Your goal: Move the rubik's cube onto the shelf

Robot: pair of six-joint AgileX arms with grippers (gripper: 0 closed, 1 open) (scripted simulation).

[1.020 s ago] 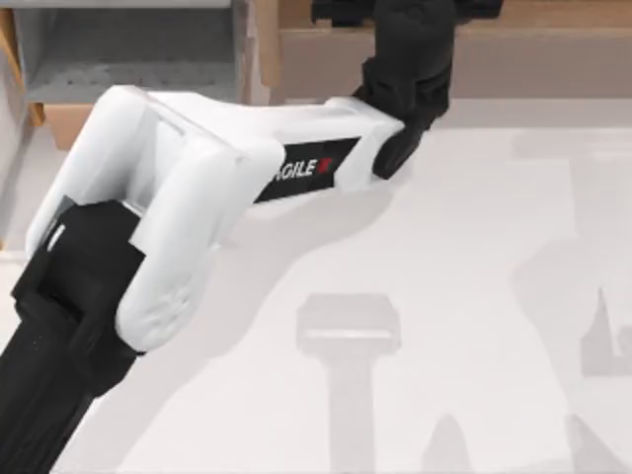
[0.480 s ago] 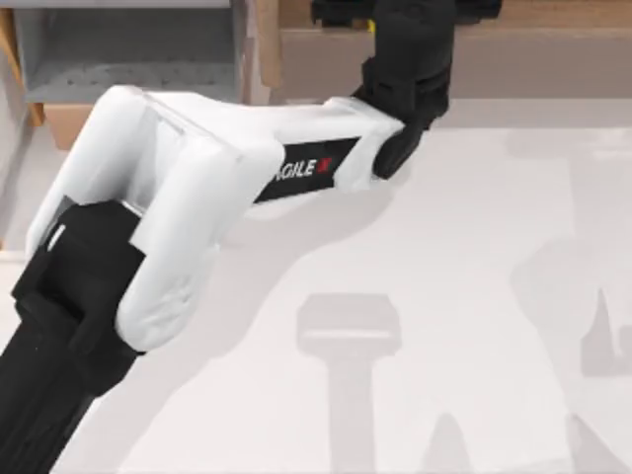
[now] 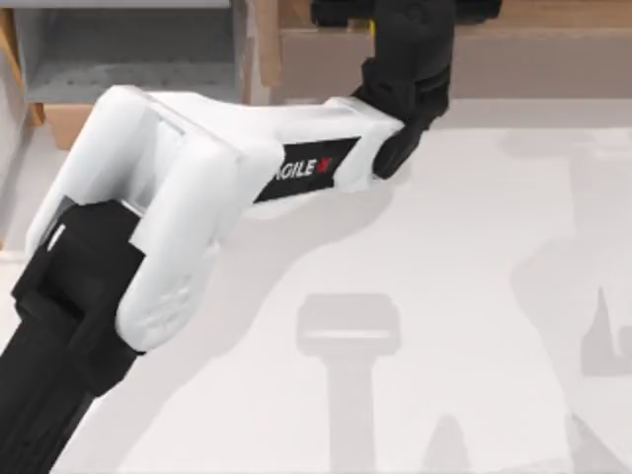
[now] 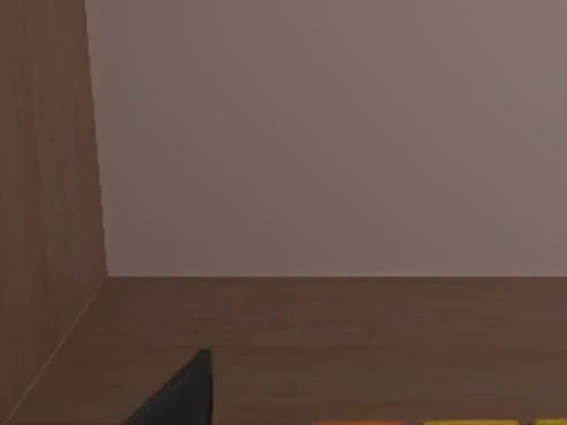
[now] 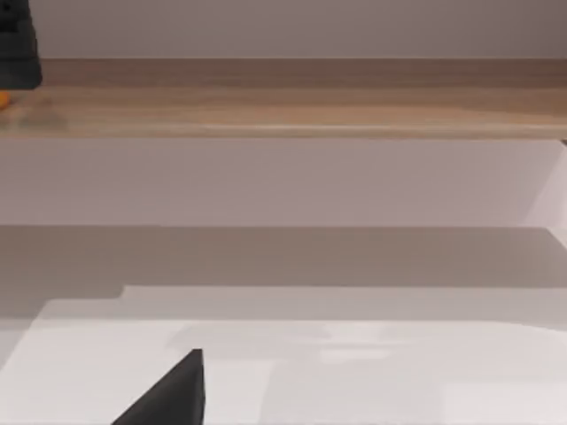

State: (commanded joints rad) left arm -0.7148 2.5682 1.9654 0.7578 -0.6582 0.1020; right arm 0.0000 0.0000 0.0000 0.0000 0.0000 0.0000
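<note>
My left arm (image 3: 197, 178) reaches across the table to the shelf (image 3: 553, 14) at the back. Its gripper (image 3: 405, 15) is over the ledge, near the shelf's left end. A sliver of the rubik's cube (image 3: 372, 27) shows yellow beside the black wrist. In the left wrist view, orange and yellow tiles of the cube (image 4: 461, 422) sit low over the brown shelf board (image 4: 354, 328). The right wrist view shows the left gripper (image 5: 18, 44) far off on the shelf (image 5: 310, 106), with an orange speck of the cube (image 5: 3, 100) below it. A dark part of my right gripper (image 5: 168, 398) hangs over the white table.
A grey-lined box (image 3: 128, 49) with a light wooden front stands at the back left, next to the shelf's end wall (image 4: 44, 177). The white table (image 3: 444, 296) spreads in front of the shelf's darker front face (image 3: 533, 64).
The left arm has barely shifted. A small yellow bit of the cube now peeks out beside the wrist at the shelf.
</note>
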